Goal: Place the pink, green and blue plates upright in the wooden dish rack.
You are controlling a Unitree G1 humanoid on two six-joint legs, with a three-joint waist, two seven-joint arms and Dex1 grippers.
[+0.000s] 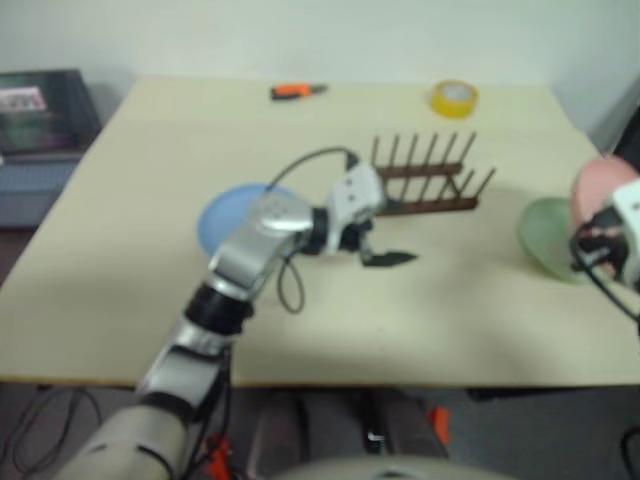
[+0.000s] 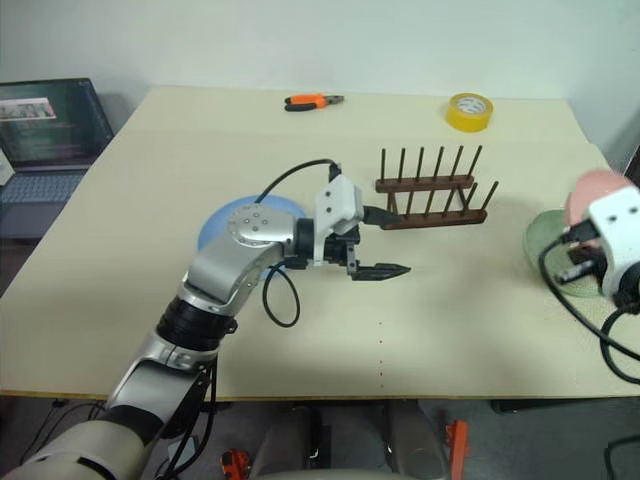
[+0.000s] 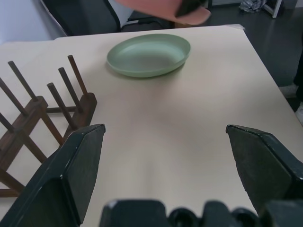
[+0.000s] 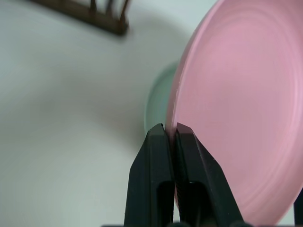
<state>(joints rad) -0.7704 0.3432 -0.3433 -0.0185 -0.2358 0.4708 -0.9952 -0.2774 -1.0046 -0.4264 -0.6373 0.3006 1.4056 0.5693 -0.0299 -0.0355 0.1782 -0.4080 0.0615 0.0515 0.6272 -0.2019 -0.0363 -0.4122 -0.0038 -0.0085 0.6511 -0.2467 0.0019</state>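
The right gripper (image 4: 171, 135) pinches the rim of the pink plate (image 4: 241, 109), its two black fingers pressed together on the edge; the plate stands tilted on edge, lifted off the table (image 2: 120, 300). Just beneath and behind that gripper lies the green plate (image 3: 149, 54), flat on the table. The left gripper (image 2: 375, 243) hovers above the table with its fingers spread wide and nothing between them. Just beyond its fingertips stands the wooden rack (image 2: 430, 190), its pegs upright and bare. Behind the left gripper, partly covered by the arm, the blue plate (image 2: 215, 225) lies flat. Well beyond the rack, at the table's far edge, rest a yellow tape roll (image 2: 468, 110) and orange-handled pliers (image 2: 312, 101).
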